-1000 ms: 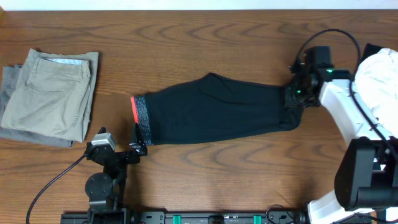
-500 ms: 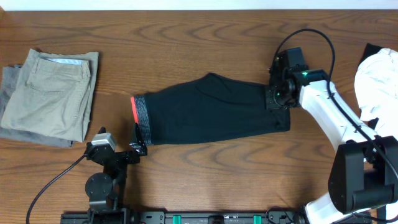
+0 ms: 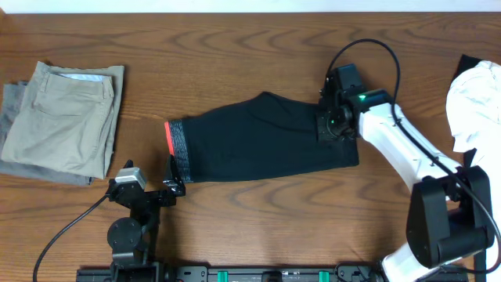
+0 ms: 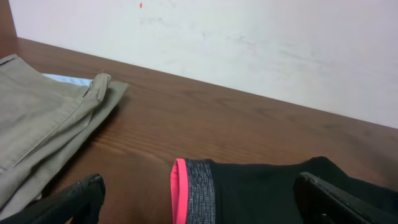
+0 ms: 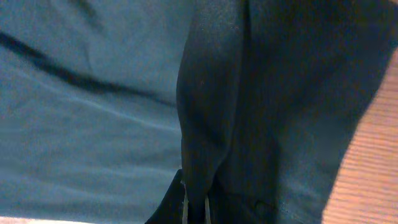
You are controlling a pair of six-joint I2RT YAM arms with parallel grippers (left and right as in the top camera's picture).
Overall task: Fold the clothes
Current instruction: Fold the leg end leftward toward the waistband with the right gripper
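View: from above
Table (image 3: 235,47): brown wood, with everything lying on it.
Black pants (image 3: 258,145): they lie flat across the middle of the table.
Waistband (image 3: 180,153): grey, at the left end of the pants.
Red edge (image 3: 167,139): a bright strip along the outside of the waistband.
Right gripper (image 3: 327,125): it sits on the right end of the pants and is pinched tight on the black cloth.
Left gripper (image 3: 174,178): it is spread wide and holds nothing. It is just beside the near corner of the waistband.
Tan trousers (image 3: 66,117): folded, far left, well apart from the pants.
Grey cloth (image 3: 11,102): it peeks out from under the tan trousers.
White cloth (image 3: 473,102): a heap at the right edge of the table.

View: left wrist
Left gripper (image 4: 199,182): one dark finger shows in each bottom corner, far apart.
Black pants (image 4: 280,186): they lie on the table, in front of the gap between the fingers.
Waistband (image 4: 200,190): grey, with the red edge (image 4: 179,190) on its left.
Tan trousers (image 4: 43,130): on the left.
Wall (image 4: 249,43): white, behind the table (image 4: 186,118).

View: right wrist
Right gripper (image 5: 194,208): its tips squeeze a ridge of cloth at the bottom of the picture.
Black pants (image 5: 205,112): they fill almost the whole view, with the pinched fold running upward.
Table (image 5: 367,174): a bit of wood shows at the right.
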